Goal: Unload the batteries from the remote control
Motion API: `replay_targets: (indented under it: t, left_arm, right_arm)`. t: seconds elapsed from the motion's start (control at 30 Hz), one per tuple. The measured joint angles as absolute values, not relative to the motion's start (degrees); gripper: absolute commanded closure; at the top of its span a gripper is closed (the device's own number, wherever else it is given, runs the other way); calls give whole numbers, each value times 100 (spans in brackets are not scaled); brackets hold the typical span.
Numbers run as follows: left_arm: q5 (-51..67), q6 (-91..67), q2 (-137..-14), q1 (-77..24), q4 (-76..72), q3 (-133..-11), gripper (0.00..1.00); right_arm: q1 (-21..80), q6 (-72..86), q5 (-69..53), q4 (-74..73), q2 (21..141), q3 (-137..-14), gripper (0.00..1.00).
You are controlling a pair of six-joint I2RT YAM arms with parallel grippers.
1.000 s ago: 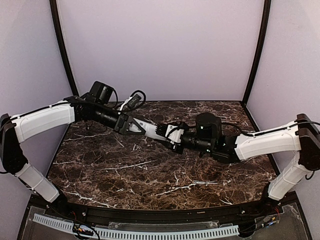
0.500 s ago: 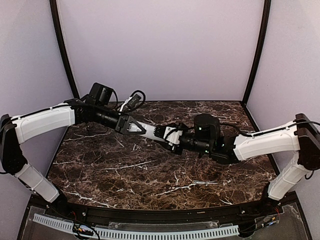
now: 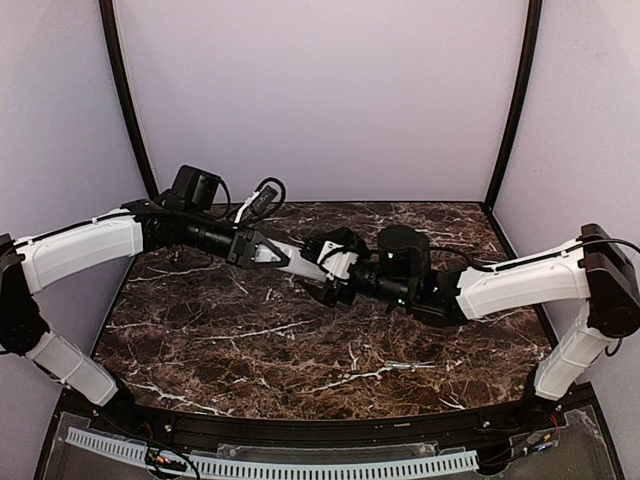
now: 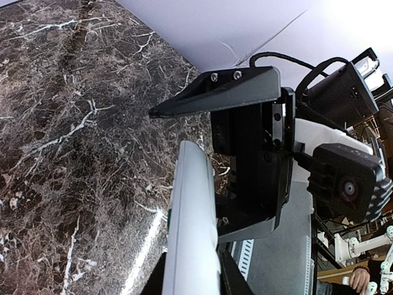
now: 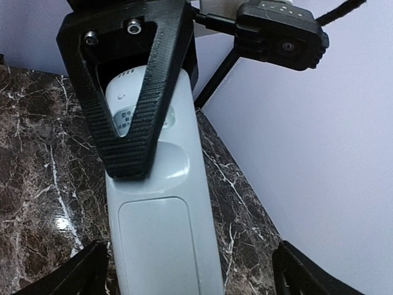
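Observation:
The white remote control (image 5: 161,215) hangs above the marble table (image 3: 250,340), held level between the two arms. My left gripper (image 4: 195,278) is shut on one end of it; its ribbed black finger (image 5: 136,92) lies across the small greyish window. My right gripper (image 5: 191,279) stands wide open around the other end, with one fingertip close beside the remote and the other well apart from it. In the top view the remote control (image 3: 302,257) spans from the left gripper (image 3: 272,252) to the right gripper (image 3: 332,268). The back cover panel (image 5: 156,246) sits closed on the remote. The batteries are hidden.
Pale walls (image 3: 320,100) close the table in at the back and on both sides. Dark upright posts (image 3: 125,90) stand at the back corners. A perforated white strip (image 3: 270,465) runs along the near edge.
My right gripper's jaws have spread wide off the remote, while my left gripper has closed on it. The right gripper has shifted slightly left.

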State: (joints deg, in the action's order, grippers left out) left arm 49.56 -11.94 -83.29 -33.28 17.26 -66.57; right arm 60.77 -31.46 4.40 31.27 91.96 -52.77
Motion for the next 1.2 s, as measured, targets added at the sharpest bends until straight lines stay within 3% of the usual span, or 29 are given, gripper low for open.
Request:
replay_targets:
  t: [0.27,0.77,1.2]
  left_arm:
    - [4602,-1162,-8055,-3225,1540,-6495,100]
    - [3800,-1726,-7662,-2982,797,-6066,100]
    - [3304,-2661,-7662,-2976,261,-6007,100]
  right_arm:
    - [6088,-2585,742,3087,9078,-5247,2]
    - [6066,-548,976,1514,8606,-5754,2]
    - [5306,1879,281,1175,8119,-6372,1]
